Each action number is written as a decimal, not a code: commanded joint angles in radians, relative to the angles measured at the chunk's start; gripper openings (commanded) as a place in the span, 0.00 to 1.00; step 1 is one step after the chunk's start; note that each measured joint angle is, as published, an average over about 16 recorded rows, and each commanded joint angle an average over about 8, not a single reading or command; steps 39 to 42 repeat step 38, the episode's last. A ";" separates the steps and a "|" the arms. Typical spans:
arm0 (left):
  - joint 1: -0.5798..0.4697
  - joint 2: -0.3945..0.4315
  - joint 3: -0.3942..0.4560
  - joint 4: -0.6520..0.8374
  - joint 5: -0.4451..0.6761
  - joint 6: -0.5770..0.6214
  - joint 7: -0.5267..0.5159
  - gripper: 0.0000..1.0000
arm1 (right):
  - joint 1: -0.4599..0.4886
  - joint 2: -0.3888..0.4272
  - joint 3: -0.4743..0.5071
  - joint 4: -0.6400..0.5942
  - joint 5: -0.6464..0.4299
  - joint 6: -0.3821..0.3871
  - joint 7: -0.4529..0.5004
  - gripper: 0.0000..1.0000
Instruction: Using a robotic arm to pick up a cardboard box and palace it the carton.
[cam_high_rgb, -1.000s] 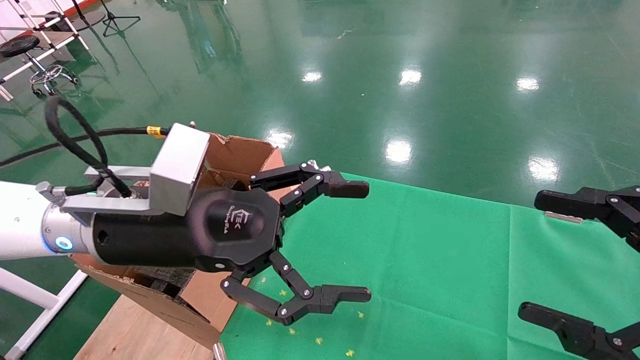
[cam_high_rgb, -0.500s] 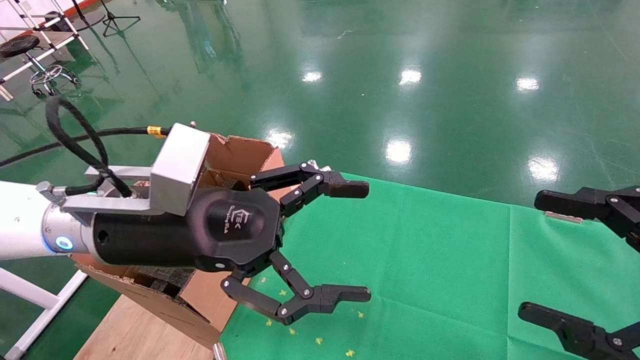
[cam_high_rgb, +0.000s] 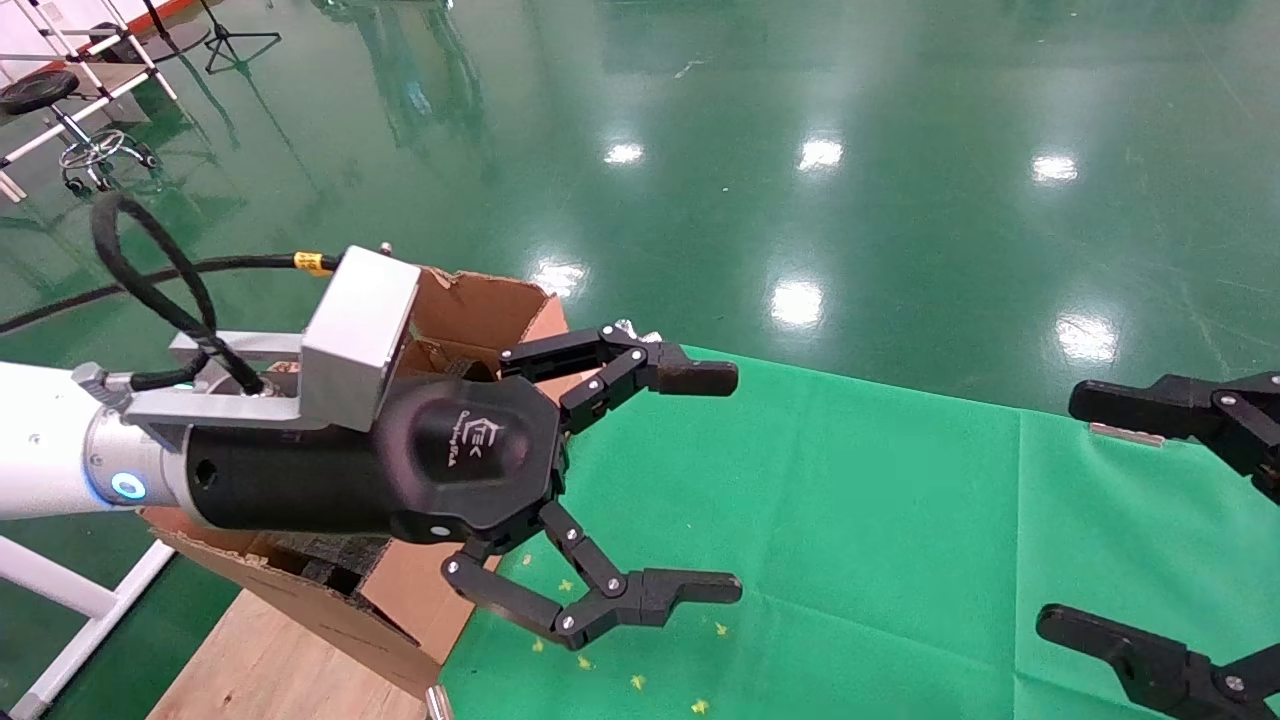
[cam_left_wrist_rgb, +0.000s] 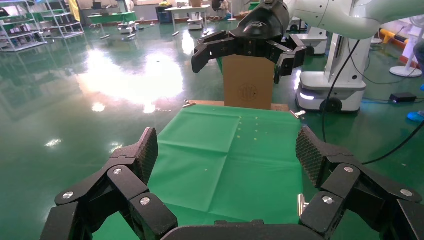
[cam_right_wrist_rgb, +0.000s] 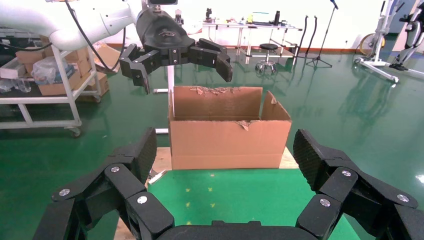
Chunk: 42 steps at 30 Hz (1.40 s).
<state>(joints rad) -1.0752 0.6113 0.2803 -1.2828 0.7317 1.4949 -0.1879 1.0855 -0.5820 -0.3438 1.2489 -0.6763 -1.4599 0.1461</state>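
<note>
Nothing has changed over the last second: every part of me sits where it sat, so the task has not moved forward.

Beneath me stretches the glossy dark green floor (cam_high_rgb: 900, 150), and on it stands my surface, a wooden top spread with a bright green cloth (cam_high_rgb: 850, 520). At its left end is the large brown corrugated carton with ragged torn rims (cam_right_wrist_rgb: 230, 130), open at the top, black foam showing inside it from the head view.

My white glossy left arm with its silver wrist and blue light ring (cam_high_rgb: 60, 460) reaches across in front of that carton, and its black multi-link left gripper (cam_high_rgb: 715, 480) hangs above the cloth with jaws spread wide and nothing between them. My black right gripper (cam_high_rgb: 1080, 515) waits at the far right edge, jaws likewise wide apart and empty.

The small tape-wrapped cardboard box I am meant to fetch seems to appear only in my left wrist view, at the far end of the cloth; only tiny yellow specks (cam_high_rgb: 640, 682) dot the cloth. I judge that it is not yet in the carton and I have yet to fetch it.
</note>
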 joint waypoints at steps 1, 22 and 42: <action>0.000 0.000 0.000 0.000 0.000 0.000 0.000 1.00 | 0.000 0.000 0.000 0.000 0.000 0.000 0.000 1.00; 0.000 0.000 0.000 0.000 0.000 0.000 0.000 1.00 | 0.000 0.000 0.000 0.000 0.000 0.000 0.000 1.00; 0.000 0.000 0.000 0.000 0.000 0.000 0.000 1.00 | 0.000 0.000 0.000 0.000 0.000 0.000 0.000 1.00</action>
